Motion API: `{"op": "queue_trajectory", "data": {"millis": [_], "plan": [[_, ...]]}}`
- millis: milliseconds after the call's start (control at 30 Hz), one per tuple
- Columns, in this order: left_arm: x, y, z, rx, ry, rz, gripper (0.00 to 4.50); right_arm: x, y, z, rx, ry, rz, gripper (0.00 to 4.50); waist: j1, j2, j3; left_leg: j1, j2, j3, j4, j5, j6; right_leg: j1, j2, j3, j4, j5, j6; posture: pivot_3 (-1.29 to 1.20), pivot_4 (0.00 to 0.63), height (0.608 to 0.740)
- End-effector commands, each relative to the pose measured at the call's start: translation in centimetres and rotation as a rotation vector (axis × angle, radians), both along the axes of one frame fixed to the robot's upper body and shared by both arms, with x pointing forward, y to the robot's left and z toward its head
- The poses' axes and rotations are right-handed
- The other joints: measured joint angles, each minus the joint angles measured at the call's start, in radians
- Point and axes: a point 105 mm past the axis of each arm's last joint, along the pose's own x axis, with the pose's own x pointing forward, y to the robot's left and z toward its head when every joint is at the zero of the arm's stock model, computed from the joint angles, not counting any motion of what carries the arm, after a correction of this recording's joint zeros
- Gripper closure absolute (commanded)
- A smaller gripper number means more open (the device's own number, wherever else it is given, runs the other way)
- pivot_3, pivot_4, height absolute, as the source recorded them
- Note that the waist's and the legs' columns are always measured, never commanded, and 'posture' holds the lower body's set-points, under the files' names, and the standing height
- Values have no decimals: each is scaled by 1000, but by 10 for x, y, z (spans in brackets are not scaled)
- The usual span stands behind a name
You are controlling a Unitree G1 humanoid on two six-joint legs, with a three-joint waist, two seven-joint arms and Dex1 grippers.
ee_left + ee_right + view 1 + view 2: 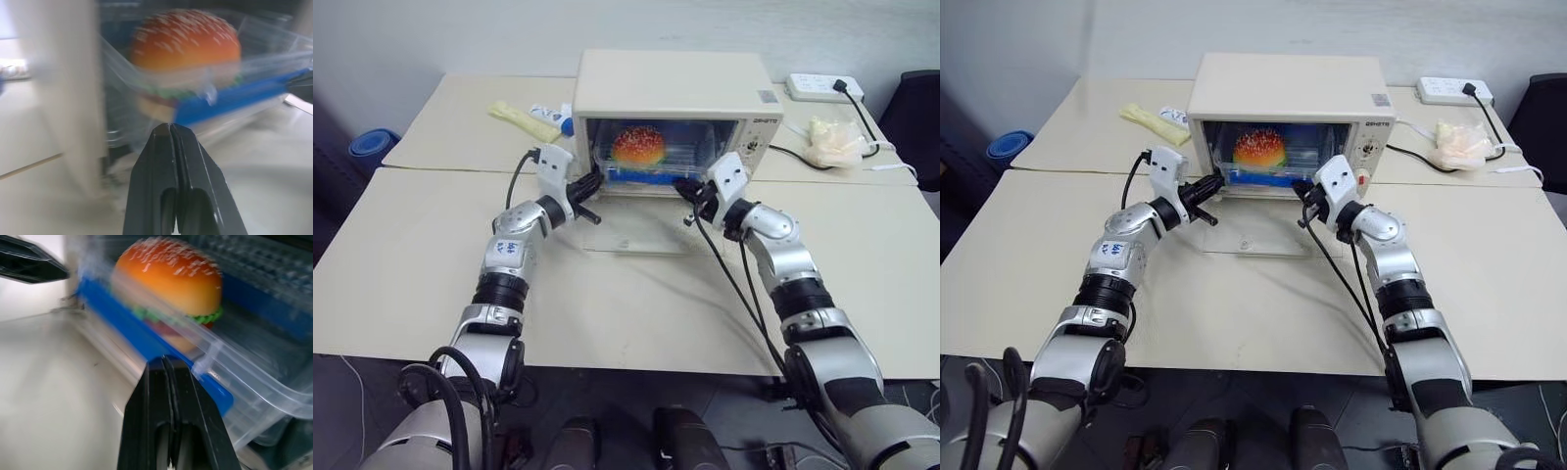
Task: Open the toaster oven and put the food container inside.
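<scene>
Pale tables [431, 284] stood before a plain wall. Ahead of both claws sat the toaster oven [675, 88], its glass door [631, 235] already folded down flat beneath them. The food container [651, 157] rested inside the oven's mouth, between the left gripper [590, 186] and right gripper [688, 188]. Both claws were closed and empty, their tips against its blue clips [146, 340]. Judging by this, only the final nudge inward remained.

Lab: pushed-together tables [607, 323], power strip [818, 86]
</scene>
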Motion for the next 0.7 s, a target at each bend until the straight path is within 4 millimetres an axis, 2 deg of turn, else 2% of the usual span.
{"op": "queue_trajectory", "data": {"millis": [33, 133, 233, 300, 367, 400, 467, 533, 633, 700], "plan": [[1, -5, 12, -29, -46, -11, 4461, 6, -2, 15, 13, -53, -32, 4500, 0, 0, 0, 0, 0, 0, 0, 0, 0, 0, 0, 0, 0, 0, 0, 0, 150, 740], [-2, -7, 9, -28, -37, -41, 4461, 6, 0, 16, 17, -45, -9, 4500, -3, 0, 0, -1, 0, 0, 0, 0, 0, 0, 0, 0, 0, 0, 0, 0, 150, 740], [-11, -3, 7, -11, -25, -89, 4461, -3, 3, 15, 10, -35, 68, 4500, -15, 0, 0, -1, 0, 0, 0, 0, 0, 0, 0, 0, 0, 0, 0, 0, 150, 740], [-22, 3, 7, 9, -21, -130, 4461, -13, 3, 17, 10, -41, 122, 4500, -21, 0, 0, -1, 0, 0, -1, 0, 0, 0, 0, 0, 0, 0, 0, 0, 150, 740], [-39, 23, 6, 36, -1, -168, 4461, -29, -7, 20, -1, -49, 157, 4500, -26, 0, 0, -1, 1, -1, -1, 0, 0, -1, 0, 0, 0, 0, 0, 0, 150, 740], [-48, 34, 5, 66, -1, -186, 4083, -37, -15, 21, -5, -44, 165, 4500, -27, 0, 0, -1, 1, -1, -2, 0, 0, -1, 0, 1, 0, 0, 0, 0, 150, 740], [-66, 53, 3, 108, 10, -227, 3632, -49, -32, 20, -22, -30, 152, 4500, -28, 0, 0, -1, 2, -1, -3, -1, -1, -2, 1, 1, 1, 0, 0, 0, 150, 740], [-89, 69, 3, 168, -26, -311, 3058, -56, -55, 12, -59, 9, 108, 4500, -23, 1, 0, -1, 2, -1, -2, -1, -1, -2, 1, 1, 0, 0, 0, 0, 150, 740], [-119, 86, -2, 235, -31, -441, 2126, -59, -85, -9, -131, 79, 53, 4500, -19, 1, 1, 0, 1, -1, -1, -1, -1, 0, 0, 1, -5, 0, -1, 0, 150, 740], [-138, 95, -10, 280, -26, -543, 1560, -59, -100, -35, -184, 155, 36, 4500, -19, 1, 1, 3, 2, -1, -2, -1, 0, 4, 0, 0, -8, 0, -1, 0, 150, 740]]}}
